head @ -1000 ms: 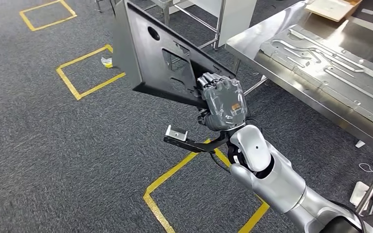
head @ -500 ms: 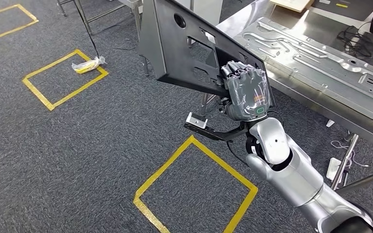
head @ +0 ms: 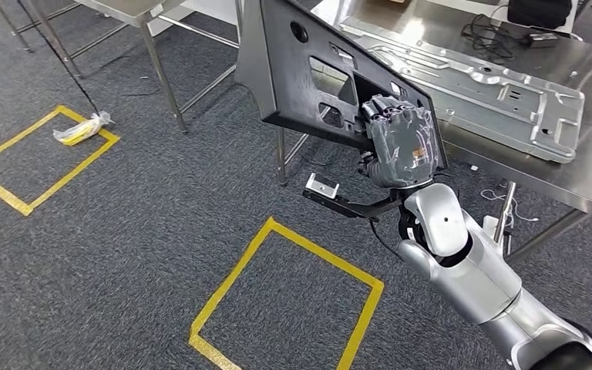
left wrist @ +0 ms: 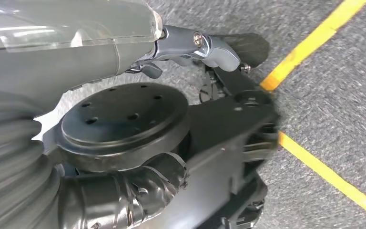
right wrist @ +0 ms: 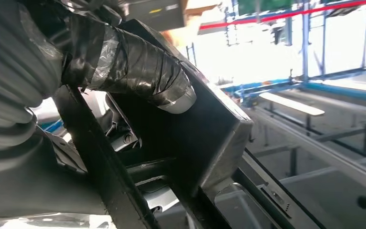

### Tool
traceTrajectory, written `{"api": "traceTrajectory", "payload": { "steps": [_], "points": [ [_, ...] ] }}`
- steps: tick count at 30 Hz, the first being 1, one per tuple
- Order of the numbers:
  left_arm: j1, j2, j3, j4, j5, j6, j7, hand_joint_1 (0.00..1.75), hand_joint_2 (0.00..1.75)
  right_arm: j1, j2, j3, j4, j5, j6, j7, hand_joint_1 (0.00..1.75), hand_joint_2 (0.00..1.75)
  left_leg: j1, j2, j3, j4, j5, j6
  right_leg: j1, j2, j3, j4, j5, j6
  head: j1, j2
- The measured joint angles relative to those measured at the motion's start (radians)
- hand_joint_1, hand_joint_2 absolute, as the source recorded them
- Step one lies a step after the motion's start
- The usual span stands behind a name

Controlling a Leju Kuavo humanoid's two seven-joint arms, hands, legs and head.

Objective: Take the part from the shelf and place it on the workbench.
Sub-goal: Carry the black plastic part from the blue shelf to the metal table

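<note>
Right hand point(head: 401, 146) grips the black part point(head: 308, 77) by its lower edge, held tilted above the floor. Workbench point(head: 586, 177) stands just beyond. Left hand point(left wrist: 124, 62): open and empty.

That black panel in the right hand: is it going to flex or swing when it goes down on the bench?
Probably stiff: the black panel stands out flat from the right hand without sagging. Likely light for its size, being thin with cutouts. Gripped at one edge, it may pivot on touching the workbench.
</note>
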Motion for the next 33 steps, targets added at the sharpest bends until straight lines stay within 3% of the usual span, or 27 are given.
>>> {"api": "traceTrajectory", "payload": {
  "steps": [2, 4, 5, 7, 8, 9, 11, 12, 13, 14, 16, 17, 20, 22, 24, 25, 26, 27, 28, 30, 31, 33],
  "points": [
    [-0.001, 0.001, 0.000, 0.000, 0.000, 0.000, 0.000, 0.00, 1.75, -0.003, -0.001, 0.000, 0.002, 0.019, 0.008, -0.002, 1.75, 1.75, -0.001, -0.024, 0.029, -0.067, 0.018, 0.007, -0.003, 0.022, -0.006, 0.002, 0.001, 0.010, 0.000, 0.000],
    [-0.005, 0.002, 0.000, 0.000, 0.000, -0.001, 0.000, 0.00, 1.75, -0.017, -0.007, 0.003, 0.008, 0.041, 0.039, -0.012, 1.75, 1.75, -0.003, -0.008, 0.034, -0.076, 0.018, 0.011, -0.007, 0.040, -0.011, -0.002, 0.005, 0.024, 0.000, 0.000],
    [-0.007, 0.002, 0.000, 0.000, 0.001, -0.001, 0.000, 0.00, 1.75, -0.032, -0.012, 0.007, 0.012, 0.046, 0.063, -0.020, 1.75, 1.75, -0.002, 0.003, 0.038, -0.084, 0.021, 0.015, -0.007, 0.031, -0.014, 0.002, 0.002, 0.030, 0.000, 0.000],
    [-0.009, 0.002, 0.000, 0.000, 0.002, -0.001, 0.000, 0.00, 1.75, -0.077, -0.025, 0.025, 0.027, 0.045, 0.114, -0.034, 1.75, 1.75, 0.001, 0.026, 0.045, -0.098, 0.028, 0.026, -0.005, -0.022, -0.040, 0.056, -0.033, 0.041, 0.002, 0.000],
    [-0.009, 0.002, 0.000, 0.000, 0.003, -0.001, 0.001, 0.00, 1.75, -0.100, -0.029, 0.037, 0.037, 0.043, 0.135, -0.039, 1.75, 1.75, 0.000, 0.037, 0.046, -0.100, 0.029, 0.028, -0.006, -0.054, -0.067, 0.114, -0.063, 0.045, 0.003, 0.000],
    [-0.008, 0.002, 0.000, 0.000, 0.003, -0.001, 0.001, 0.00, 1.75, -0.120, -0.032, 0.051, 0.047, 0.041, 0.151, -0.041, 1.75, 1.75, -0.001, 0.047, 0.046, -0.100, 0.029, 0.030, -0.007, -0.072, -0.099, 0.181, -0.093, 0.049, 0.004, 0.000],
    [-0.007, 0.001, 0.000, 0.000, 0.006, -0.002, 0.002, 0.00, 1.75, -0.145, -0.033, 0.077, 0.066, 0.038, 0.166, -0.041, 1.75, 1.75, -0.001, 0.069, 0.047, -0.099, 0.026, 0.030, -0.012, -0.082, -0.144, 0.269, -0.114, 0.056, 0.004, 0.000],
    [-0.007, 0.000, 0.001, 0.000, 0.011, 0.001, -0.002, 0.00, 1.75, -0.153, -0.033, 0.089, 0.074, 0.037, 0.169, -0.039, 1.75, 1.75, -0.001, 0.079, 0.048, -0.098, 0.024, 0.029, -0.015, -0.085, -0.141, 0.261, -0.096, 0.058, 0.004, 0.000],
    [-0.007, -0.003, 0.003, 0.000, 0.017, 0.009, -0.008, 0.00, 1.75, -0.162, -0.033, 0.101, 0.080, 0.036, 0.172, -0.035, 1.75, 1.75, -0.001, 0.089, 0.050, -0.096, 0.021, 0.027, -0.017, -0.092, -0.118, 0.213, -0.063, 0.059, 0.004, 0.000],
    [-0.008, -0.007, 0.005, 0.000, 0.024, 0.019, -0.015, 0.00, 1.75, -0.171, -0.031, 0.111, 0.084, 0.039, 0.176, -0.028, 1.75, 1.75, -0.001, 0.098, 0.053, -0.094, 0.017, 0.025, -0.017, -0.107, -0.082, 0.140, -0.028, 0.058, 0.004, 0.000],
    [-0.008, -0.017, 0.010, 0.000, 0.034, 0.044, -0.027, 0.00, 1.75, -0.186, -0.020, 0.131, 0.088, 0.052, 0.187, -0.009, 1.75, 1.75, -0.006, 0.115, 0.058, -0.089, 0.008, 0.015, -0.007, -0.141, -0.024, 0.025, 0.010, 0.050, 0.004, 0.000],
    [-0.008, -0.022, 0.012, 0.000, 0.035, 0.052, -0.029, 0.00, 1.75, -0.191, -0.013, 0.140, 0.088, 0.060, 0.192, 0.001, 1.75, 1.75, -0.008, 0.123, 0.060, -0.088, 0.005, 0.010, -0.002, -0.148, -0.014, 0.002, 0.012, 0.044, 0.004, 0.000],
    [-0.009, -0.032, 0.014, 0.000, 0.030, 0.070, -0.032, 0.00, 1.75, -0.195, -0.001, 0.161, 0.089, 0.079, 0.202, 0.028, 1.75, 1.75, -0.010, 0.143, 0.067, -0.088, -0.003, -0.005, 0.000, -0.123, -0.013, -0.004, 0.011, 0.025, 0.003, 0.000],
    [-0.009, -0.035, 0.014, 0.000, 0.019, 0.071, -0.036, 0.00, 1.75, -0.204, -0.001, 0.168, 0.089, 0.082, 0.197, 0.037, 1.75, 1.75, -0.006, 0.107, 0.049, -0.042, -0.037, -0.014, -0.005, -0.110, -0.008, -0.010, 0.014, 0.010, 0.003, 0.000],
    [-0.008, -0.035, 0.013, 0.000, 0.009, 0.069, -0.039, 0.00, 1.75, -0.213, -0.002, 0.170, 0.090, 0.074, 0.182, 0.033, 1.75, 1.75, -0.004, 0.058, -0.012, 0.083, -0.101, -0.017, -0.005, -0.099, -0.006, -0.012, 0.014, 0.000, 0.003, 0.000],
    [-0.007, -0.035, 0.013, 0.000, 0.008, 0.069, -0.040, 0.00, 1.75, -0.216, -0.003, 0.171, 0.091, 0.066, 0.177, 0.029, 1.75, 1.75, -0.003, 0.049, -0.047, 0.151, -0.126, -0.017, -0.004, -0.093, -0.007, -0.011, 0.014, -0.003, 0.003, 0.000],
    [-0.006, -0.035, 0.013, 0.000, 0.007, 0.070, -0.041, 0.00, 1.75, -0.217, -0.003, 0.171, 0.091, 0.058, 0.175, 0.024, 1.75, 1.75, -0.003, 0.046, -0.073, 0.196, -0.134, -0.017, -0.002, -0.085, -0.006, -0.010, 0.013, -0.004, 0.003, 0.000],
    [-0.006, -0.035, 0.013, 0.000, 0.007, 0.070, -0.042, 0.00, 1.75, -0.219, -0.003, 0.171, 0.091, 0.052, 0.177, 0.021, 1.75, 1.75, -0.003, 0.045, -0.083, 0.206, -0.121, -0.015, -0.001, -0.078, -0.006, -0.009, 0.012, -0.005, 0.003, 0.000],
    [-0.006, -0.034, 0.013, 0.000, 0.005, 0.066, -0.041, 0.00, 1.75, -0.221, -0.003, 0.172, 0.092, 0.049, 0.181, 0.018, 1.75, 1.75, -0.004, 0.045, -0.073, 0.171, -0.089, -0.012, 0.000, -0.071, -0.005, -0.007, 0.010, -0.005, 0.003, 0.000],
    [-0.007, -0.029, 0.013, 0.000, -0.001, 0.044, -0.036, 0.00, 1.75, -0.228, -0.003, 0.172, 0.094, 0.046, 0.190, 0.017, 1.75, 1.75, -0.006, 0.039, -0.019, 0.038, -0.013, -0.002, 0.003, -0.061, -0.004, -0.002, 0.006, -0.001, 0.003, 0.000],
    [-0.008, -0.025, 0.012, 0.000, -0.004, 0.031, -0.031, 0.00, 1.75, -0.233, -0.003, 0.173, 0.096, 0.046, 0.193, 0.017, 1.75, 1.75, -0.007, 0.036, 0.005, -0.021, 0.011, 0.002, 0.004, -0.057, -0.005, 0.001, 0.004, 0.002, 0.004, 0.000],
    [-0.011, -0.019, 0.011, 0.000, -0.006, 0.015, -0.020, 0.00, 1.75, -0.242, -0.002, 0.174, 0.101, 0.045, 0.199, 0.017, 1.75, 1.75, -0.009, 0.031, 0.025, -0.071, 0.022, 0.003, 0.008, -0.053, -0.010, 0.006, 0.002, 0.006, 0.004, 0.000]
  ]
}}
